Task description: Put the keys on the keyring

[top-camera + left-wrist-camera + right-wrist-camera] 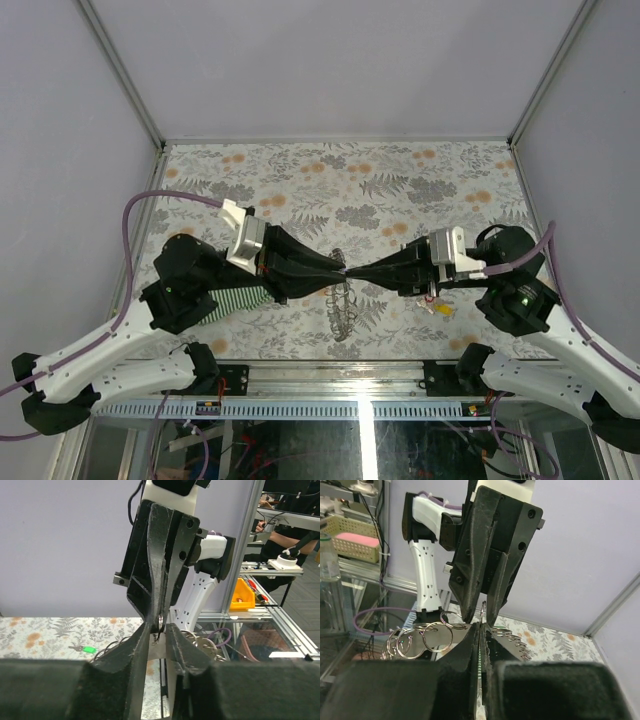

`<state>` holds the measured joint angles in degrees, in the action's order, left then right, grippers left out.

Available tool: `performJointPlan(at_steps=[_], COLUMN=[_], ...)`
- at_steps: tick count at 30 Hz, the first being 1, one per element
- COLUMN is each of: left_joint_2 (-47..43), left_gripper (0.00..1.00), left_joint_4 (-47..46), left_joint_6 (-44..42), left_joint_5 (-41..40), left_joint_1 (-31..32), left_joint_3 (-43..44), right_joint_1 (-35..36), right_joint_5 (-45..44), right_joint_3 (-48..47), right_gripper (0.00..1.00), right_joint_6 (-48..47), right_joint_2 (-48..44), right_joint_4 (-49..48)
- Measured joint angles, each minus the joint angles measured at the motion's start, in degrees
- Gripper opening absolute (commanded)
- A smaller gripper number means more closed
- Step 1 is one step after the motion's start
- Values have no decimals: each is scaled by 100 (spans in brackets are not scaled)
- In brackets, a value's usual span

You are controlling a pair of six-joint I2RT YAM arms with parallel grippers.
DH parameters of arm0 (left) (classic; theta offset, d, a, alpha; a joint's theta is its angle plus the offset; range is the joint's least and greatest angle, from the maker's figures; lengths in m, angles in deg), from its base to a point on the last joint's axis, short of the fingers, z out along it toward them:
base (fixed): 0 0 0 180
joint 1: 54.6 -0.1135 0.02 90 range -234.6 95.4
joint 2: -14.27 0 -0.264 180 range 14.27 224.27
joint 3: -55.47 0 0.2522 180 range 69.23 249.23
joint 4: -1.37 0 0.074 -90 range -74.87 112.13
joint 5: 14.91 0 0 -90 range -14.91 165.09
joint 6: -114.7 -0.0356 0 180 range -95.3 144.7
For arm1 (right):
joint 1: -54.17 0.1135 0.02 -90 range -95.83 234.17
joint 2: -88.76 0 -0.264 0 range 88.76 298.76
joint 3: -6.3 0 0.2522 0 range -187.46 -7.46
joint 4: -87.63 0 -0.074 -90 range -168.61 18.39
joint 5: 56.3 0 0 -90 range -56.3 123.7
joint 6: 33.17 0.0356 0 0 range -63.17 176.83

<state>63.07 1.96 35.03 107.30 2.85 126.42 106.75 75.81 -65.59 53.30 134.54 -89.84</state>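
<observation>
My two grippers meet tip to tip above the middle of the table. The right gripper [358, 272] [480, 630] is shut on the keyring [340, 305], a thin silvery loop whose wire stands up between its fingers [483, 611]. Small rings [437, 636] hang on one side and a toothed, chain-like stretch [512, 635] on the other. The left gripper [335, 272] [159, 635] has its jaws slightly apart, one on each side of that wire. A yellow key [441, 309] lies on the table under the right arm. A green key [89, 649] lies on the table beyond the left fingers.
A green striped cloth [238, 297] lies under the left arm. Grey walls and metal posts [120, 70] enclose the flowered table [330, 180] on three sides. Purple cables [135, 215] loop out from both arms.
</observation>
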Motion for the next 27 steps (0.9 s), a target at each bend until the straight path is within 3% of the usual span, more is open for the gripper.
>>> performJointPlan(at_steps=[8,18,27], left_joint_2=[-33,101,339], left_gripper=[39,40,39], left_joint_4=[452,1563,1963], left_joint_6=[-278,-920,-1108], left_joint_5=[-20,-380,-592], left_joint_1=[4,4,4], left_joint_3=[181,909,962], right_joint_1=[0,0,0], right_joint_5=[-369,-841,-1169], right_joint_3=[-813,-920,-918], right_gripper=[0,0,0], right_joint_6=[-1646,-3724,-4795], right_joint_2=[-33,-350,-411], right_joint_4=[1764,2940,3303])
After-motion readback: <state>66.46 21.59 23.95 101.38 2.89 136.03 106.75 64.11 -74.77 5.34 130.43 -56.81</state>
